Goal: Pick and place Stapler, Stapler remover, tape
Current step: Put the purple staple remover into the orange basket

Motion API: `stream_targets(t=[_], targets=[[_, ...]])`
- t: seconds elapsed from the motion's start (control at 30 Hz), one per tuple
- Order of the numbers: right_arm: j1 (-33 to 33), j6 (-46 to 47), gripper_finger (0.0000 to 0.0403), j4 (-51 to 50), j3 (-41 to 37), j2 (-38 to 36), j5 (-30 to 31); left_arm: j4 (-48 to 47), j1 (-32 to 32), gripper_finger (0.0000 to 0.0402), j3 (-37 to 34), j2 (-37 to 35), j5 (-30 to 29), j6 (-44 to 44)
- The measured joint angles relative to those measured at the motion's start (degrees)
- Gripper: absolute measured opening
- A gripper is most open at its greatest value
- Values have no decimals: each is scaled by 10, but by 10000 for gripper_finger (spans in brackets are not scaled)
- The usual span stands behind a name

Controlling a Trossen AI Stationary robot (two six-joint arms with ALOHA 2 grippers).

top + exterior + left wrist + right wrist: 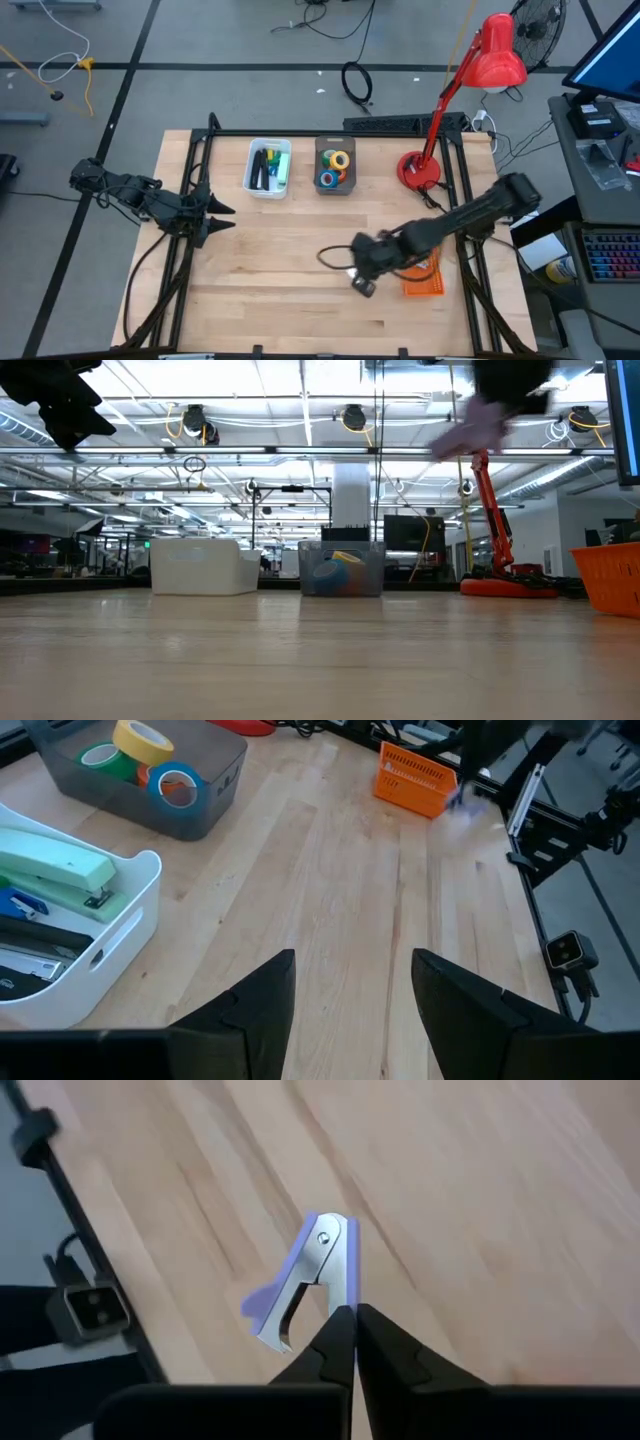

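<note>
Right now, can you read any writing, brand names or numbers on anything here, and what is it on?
No text can be read in any view.
The staplers in the white bin: no legible marking.
The tape rolls in the grey bin: no print visible.
The staple remover held by the right gripper: bare metal and purple plastic, no lettering.
The orange basket: no label.

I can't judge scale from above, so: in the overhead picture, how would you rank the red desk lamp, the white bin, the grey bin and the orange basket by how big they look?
1. Red desk lamp, largest.
2. White bin.
3. Grey bin, slightly smaller than the white one.
The orange basket is partly hidden under the right arm, so its rank is unsure.
</note>
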Motion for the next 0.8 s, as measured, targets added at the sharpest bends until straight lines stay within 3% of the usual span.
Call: stream_targets(t=[0.23, 0.37, 0.6, 0.8], targets=[[62, 176, 0, -201, 0, -92, 29, 7, 0, 202, 0, 0, 0, -3], [105, 270, 0, -262, -6, -109, 29, 7, 0, 202, 0, 0, 1, -2], [170, 370, 0, -233, -104, -129, 9, 8, 0, 202, 0, 0, 1, -1], [185, 406, 0, -110, -221, -170, 9, 9, 0, 202, 0, 0, 0, 18]])
